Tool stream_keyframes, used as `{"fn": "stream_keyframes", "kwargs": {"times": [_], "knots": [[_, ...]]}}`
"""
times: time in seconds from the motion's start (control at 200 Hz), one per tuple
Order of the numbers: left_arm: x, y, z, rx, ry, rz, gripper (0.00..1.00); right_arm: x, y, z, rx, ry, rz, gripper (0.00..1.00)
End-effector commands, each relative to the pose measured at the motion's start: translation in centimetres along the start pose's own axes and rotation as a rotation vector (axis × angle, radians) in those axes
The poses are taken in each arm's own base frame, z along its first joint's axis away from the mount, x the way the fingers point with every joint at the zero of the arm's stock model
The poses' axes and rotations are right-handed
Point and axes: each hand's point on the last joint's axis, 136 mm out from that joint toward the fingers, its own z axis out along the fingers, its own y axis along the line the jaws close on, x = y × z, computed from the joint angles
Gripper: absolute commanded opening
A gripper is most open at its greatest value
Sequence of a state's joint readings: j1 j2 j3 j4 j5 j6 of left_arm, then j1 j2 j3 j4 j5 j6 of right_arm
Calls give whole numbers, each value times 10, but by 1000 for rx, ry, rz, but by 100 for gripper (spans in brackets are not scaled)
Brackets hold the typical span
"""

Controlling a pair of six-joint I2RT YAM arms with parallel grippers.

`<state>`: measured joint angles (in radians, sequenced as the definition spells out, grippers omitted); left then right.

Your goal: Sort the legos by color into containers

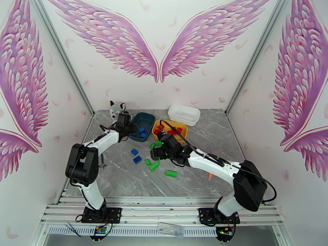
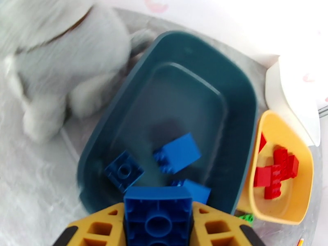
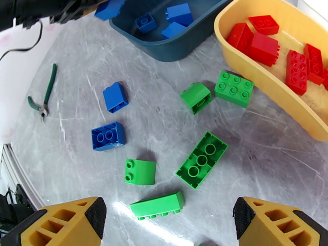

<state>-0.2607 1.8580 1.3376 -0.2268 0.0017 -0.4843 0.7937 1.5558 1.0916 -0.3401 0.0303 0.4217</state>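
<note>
- Left gripper (image 2: 158, 226) is clenched on a blue brick (image 2: 158, 208), underside to the wrist camera, hanging over the near end of the teal tub (image 2: 246, 99). Three blues (image 2: 177, 153) lie inside.
- Right gripper (image 3: 169, 218) hangs with its jaws spread wide and nothing between them, above the greens on the table (image 3: 266, 160).
- Six greens lie loose here: a long flat one (image 3: 202, 159), a six-stud block (image 3: 233, 88) just beside the yellow tub (image 3: 254, 78), two round-backed pieces (image 3: 140, 171), one on its side (image 3: 157, 205) nearest the fingers, and one just showing at the lower edge of the view.
- Two loose blues (image 3: 108, 136) sit to their left. The reds (image 3: 262, 48) are in the yellow tub.
- White tub (image 1: 184, 115) stands behind the yellow one, well apart from the greens.
- Handling, as I judge it: hard hollow plastic, light, rigid, nothing to crush. The walls look glossy, so a skewed pinch may let a brick pop out.
- Take hold across two flat parallel walls. Avoid studs and curved backs, where pads would slide.
- The side-lying green looks the easy pick, with its long faces upright.
- Writing: none I can read. Any marks on the studs are too small to tell.
</note>
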Motion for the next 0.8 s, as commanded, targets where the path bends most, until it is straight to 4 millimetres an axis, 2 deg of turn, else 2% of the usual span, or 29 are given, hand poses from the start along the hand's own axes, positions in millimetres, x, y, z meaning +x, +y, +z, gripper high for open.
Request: {"fn": "stream_keyframes", "kwargs": {"times": [0.0, 0.04, 0.16, 0.28, 0.375, 0.405, 0.595, 0.72, 0.8], "knots": [[1, -9, 12, 20, 34, 23, 43, -4, -5, 2, 22, -12, -2, 88], [0, -7, 15, 3, 37, 21, 55, -4, -6, 2, 27, -12, -4, 88], [-2, -9, 9, 7, 19, 24, 68, -4, -7, 2, 32, -13, -9, 88], [-3, -17, -12, 25, -12, 37, 69, -6, -6, 0, 29, -25, -17, 89], [4, -27, -33, 57, -10, 50, 65, -5, -7, -1, 34, -28, -23, 91], [18, -23, -36, 50, 5, 50, 65, -6, -7, -1, 32, -30, -23, 91], [52, -29, -68, 50, 7, 55, 71, -8, -6, -6, 22, -44, -23, 92], [92, -30, -71, 61, 82, 55, 71, -10, -5, -9, 21, -52, -24, 93], [120, -20, -70, 50, 133, 72, 71, -10, -5, -10, 20, -51, -23, 93]]}}
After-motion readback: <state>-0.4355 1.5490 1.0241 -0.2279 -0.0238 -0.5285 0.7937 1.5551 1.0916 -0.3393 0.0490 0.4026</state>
